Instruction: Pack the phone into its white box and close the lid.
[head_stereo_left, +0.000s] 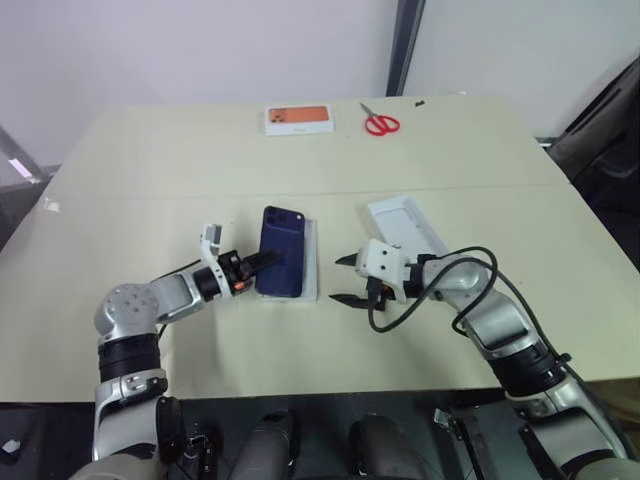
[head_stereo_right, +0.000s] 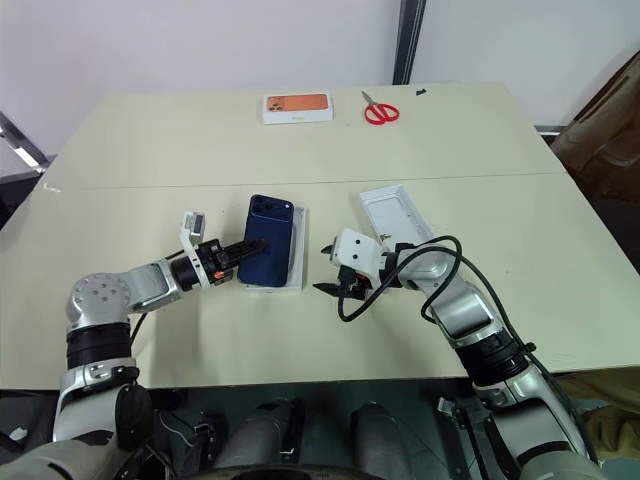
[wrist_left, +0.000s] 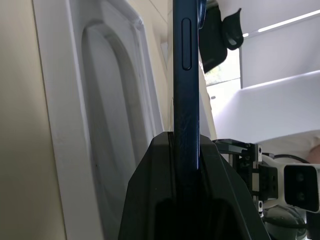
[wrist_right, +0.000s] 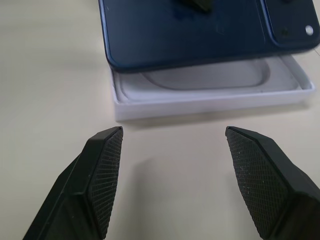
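Overhead, in the left eye view, the left gripper (head_stereo_left: 262, 262) is clamped on the near left edge of the phone (head_stereo_left: 283, 251), which lies back-up, camera cluster at its far end, over the white box (head_stereo_left: 311, 262) near the middle of the counter (head_stereo_left: 150, 170). The right gripper (head_stereo_left: 347, 279) stands just to the right of the box with its 2 black fingers spread wide, holding nothing and not touching the box. Behind that gripper, further right, the lid (head_stereo_left: 405, 222) lies on the counter with its plain white inside up. At the far edge sit a white box with an orange-printed top (head_stereo_left: 298, 119) and red-handled scissors (head_stereo_left: 379, 120), well apart from the rest.

In the left wrist view, the phone (wrist_left: 186, 90) shows edge-on, pinched between the 2 dark fingers (wrist_left: 150, 195), with a side button visible; beside it lies a white tray with a rounded recess (wrist_left: 95, 115).

In the right wrist view, the 2 textured fingertips (wrist_right: 105, 170) stand far apart over bare counter. Beyond them the phone (wrist_right: 190, 30) is held slightly above the box (wrist_right: 210, 97), whose inner recess shows beneath its edge.
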